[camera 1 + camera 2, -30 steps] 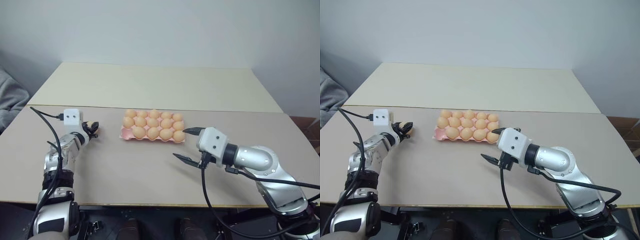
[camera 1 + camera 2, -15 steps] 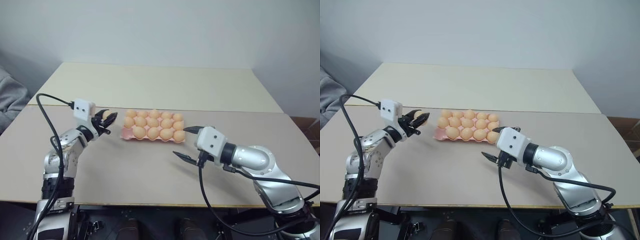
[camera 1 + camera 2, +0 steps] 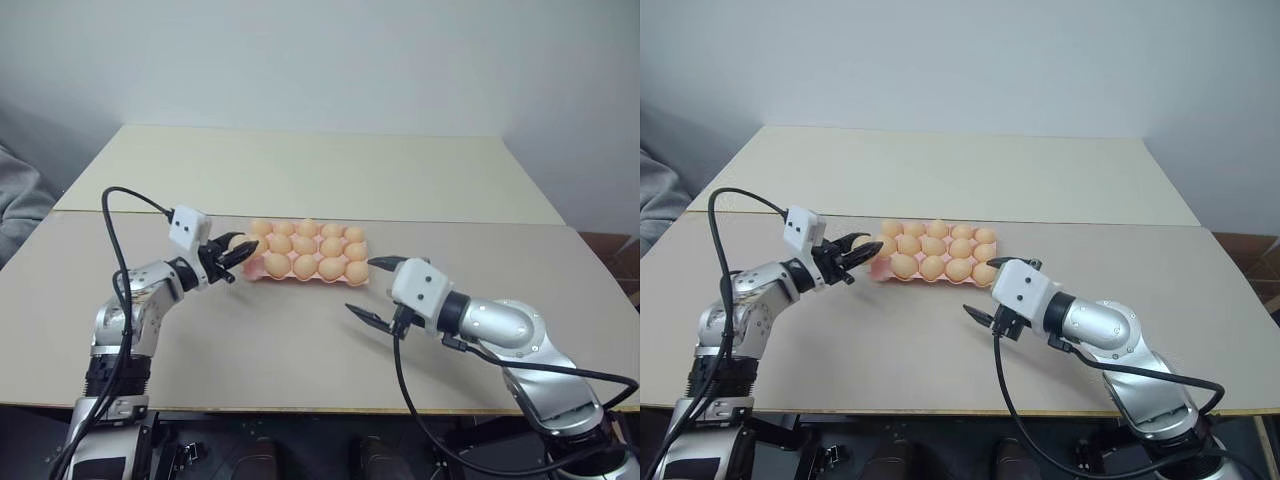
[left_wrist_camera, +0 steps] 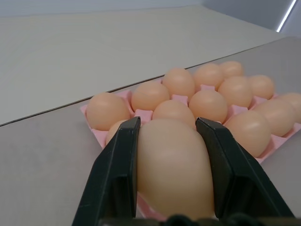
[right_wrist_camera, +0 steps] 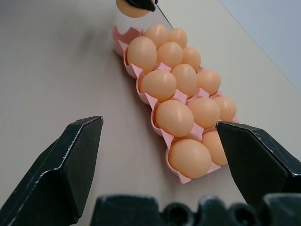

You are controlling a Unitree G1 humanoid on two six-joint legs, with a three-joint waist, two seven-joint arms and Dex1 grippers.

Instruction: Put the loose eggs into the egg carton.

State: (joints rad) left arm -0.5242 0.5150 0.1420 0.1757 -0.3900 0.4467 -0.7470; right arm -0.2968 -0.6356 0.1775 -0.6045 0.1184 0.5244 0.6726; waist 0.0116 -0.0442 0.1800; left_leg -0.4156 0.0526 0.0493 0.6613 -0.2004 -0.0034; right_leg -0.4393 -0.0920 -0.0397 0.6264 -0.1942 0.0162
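left end effector (image 3: pixel 862 252) clamping egg (image 3: pixel 862 243), beside egg carton (image 3: pixel 932 272)

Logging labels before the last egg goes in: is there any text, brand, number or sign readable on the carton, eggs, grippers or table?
None: no readable text.
Egg carton: plain pink, no print.
Eggs, including the one in the left gripper: unmarked.
Right gripper and table: no lettering visible.

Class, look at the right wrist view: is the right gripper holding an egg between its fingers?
No. The right gripper stands wide open with only bare table between its fingers, short of the egg carton.
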